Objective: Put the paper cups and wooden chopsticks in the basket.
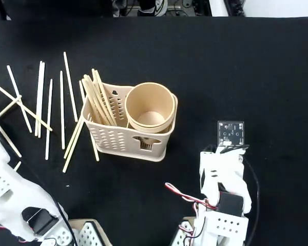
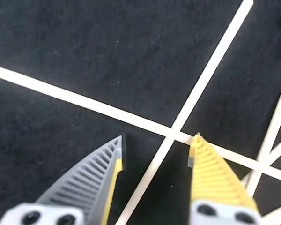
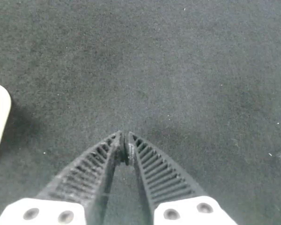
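Left gripper straddling one of two crossed chopsticks, far left of the basket.

At the far left of the black table (image 1: 236,66), the left gripper (image 2: 158,140) is hovering low with its fingers spread. One chopstick (image 2: 210,70) is running lengthwise through the gap, so closing should pinch it across its width. A second chopstick (image 2: 75,98) is crossing it just beyond the tips and lying against the yellow finger, so it may get dragged along. More loose wooden chopsticks (image 1: 41,102) are lying nearby. At centre the basket (image 1: 118,141) is already holding several chopsticks (image 1: 98,100) and the stacked paper cups (image 1: 150,105). On the right, well apart, the right gripper (image 3: 125,137) is resting over bare cloth, fingers pressed together, so the left arm is nearer.
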You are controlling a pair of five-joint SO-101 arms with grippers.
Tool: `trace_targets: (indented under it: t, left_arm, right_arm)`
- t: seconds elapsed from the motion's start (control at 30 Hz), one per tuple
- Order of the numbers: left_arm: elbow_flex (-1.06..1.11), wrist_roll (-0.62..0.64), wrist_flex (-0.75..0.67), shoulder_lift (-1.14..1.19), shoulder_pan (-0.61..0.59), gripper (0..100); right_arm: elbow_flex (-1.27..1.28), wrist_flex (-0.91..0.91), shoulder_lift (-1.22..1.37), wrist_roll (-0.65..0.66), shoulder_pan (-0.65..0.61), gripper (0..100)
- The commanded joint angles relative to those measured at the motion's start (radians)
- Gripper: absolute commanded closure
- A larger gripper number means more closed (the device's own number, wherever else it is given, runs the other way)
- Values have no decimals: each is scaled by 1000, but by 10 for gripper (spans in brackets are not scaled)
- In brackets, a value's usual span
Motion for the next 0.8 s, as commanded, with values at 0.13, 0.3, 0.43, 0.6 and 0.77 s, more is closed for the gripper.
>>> trace_targets:
  t: [0.13, 0.3, 0.43, 0.6, 0.77]
  left_arm:
    - [-59, 12, 2, 14, 12, 777]
    - [-61, 120, 26, 14, 12, 772]
    - [-65, 166, 71, 3, 38, 772]
    - [-54, 190, 75, 5, 81, 771]
    - [-87, 222, 103, 3, 71, 771]
  right_arm:
    - [-4, 5, -68, -6, -6, 984]
    - [-4, 5, -68, -6, -6, 984]
    - [-4, 5, -68, -6, -6, 984]
    - [-4, 5, -68, -6, -6, 984]
    - [-4, 5, -68, -6, -5, 984]
